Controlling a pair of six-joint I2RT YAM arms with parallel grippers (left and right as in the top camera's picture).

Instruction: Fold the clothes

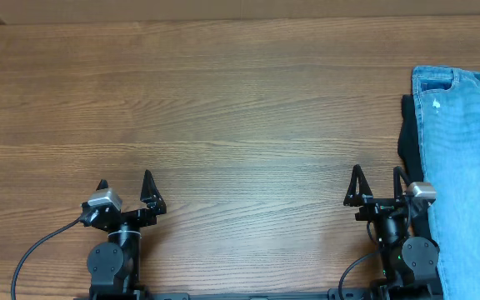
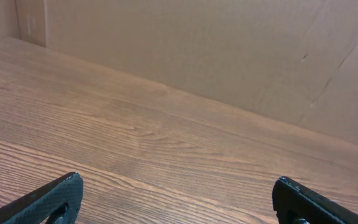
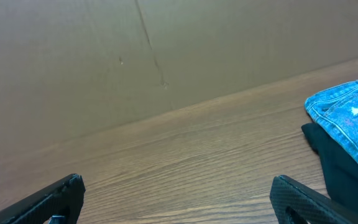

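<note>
The light blue jeans (image 1: 469, 167) lie folded lengthwise at the table's right edge, waistband at the far end, running off the frame's bottom and right. A dark garment (image 1: 409, 137) peeks out from under their left side. Both also show in the right wrist view, jeans (image 3: 350, 118) over dark cloth (image 3: 331, 155). My left gripper (image 1: 125, 187) is open and empty near the front left; its fingers (image 2: 176, 199) frame bare wood. My right gripper (image 1: 377, 185) is open and empty just left of the jeans; its fingers (image 3: 176, 199) frame bare wood.
The wooden table (image 1: 223, 108) spreads across the view. A brown cardboard wall (image 2: 229, 56) stands along the far edge, also in the right wrist view (image 3: 135, 56). Black cables trail from both grippers at the front edge.
</note>
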